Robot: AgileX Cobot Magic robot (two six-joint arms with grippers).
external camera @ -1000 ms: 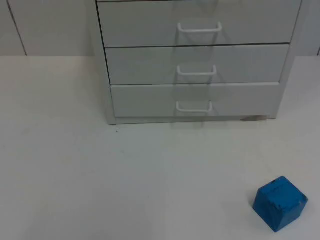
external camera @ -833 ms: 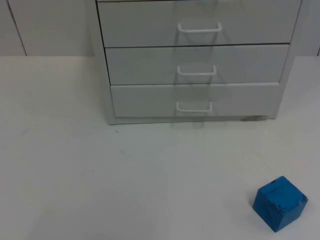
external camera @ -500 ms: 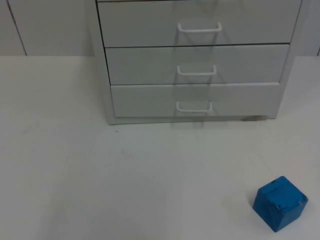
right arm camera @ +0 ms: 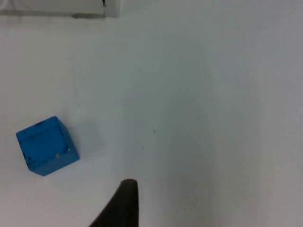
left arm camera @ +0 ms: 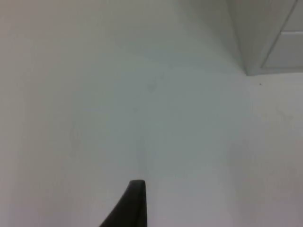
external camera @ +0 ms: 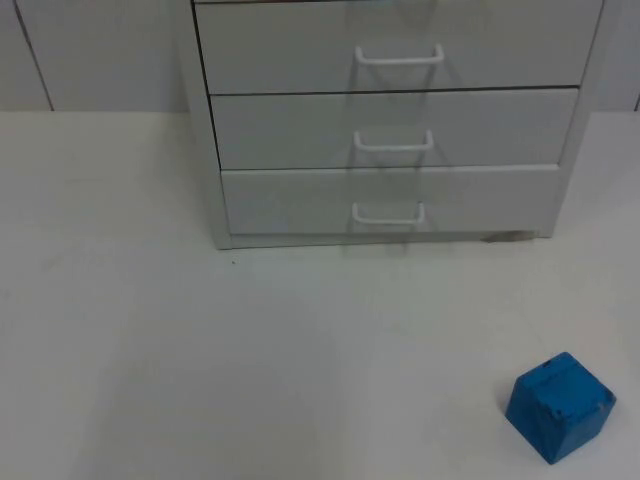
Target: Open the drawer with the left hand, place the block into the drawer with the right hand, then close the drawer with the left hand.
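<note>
A white cabinet (external camera: 300, 130) with three shut drawers stands at the back of the table in the top view. Each drawer has a white handle: top (external camera: 399, 55), middle (external camera: 394, 141), bottom (external camera: 388, 214). A blue block (external camera: 558, 406) lies on the table well in front of the cabinet, to the right. In the right wrist view my right gripper (right arm camera: 124, 203) hovers above the table beside the block (right arm camera: 46, 146), apart from it. My left gripper (left arm camera: 135, 203) hangs over bare table, with the cabinet's lower corner (left arm camera: 270, 38) ahead of it.
The white table top (external camera: 150, 350) stretches wide in front of and left of the cabinet. A grey partition wall (external camera: 100, 50) closes the back. The cabinet's base edge (right arm camera: 57, 5) lies beyond the block in the right wrist view.
</note>
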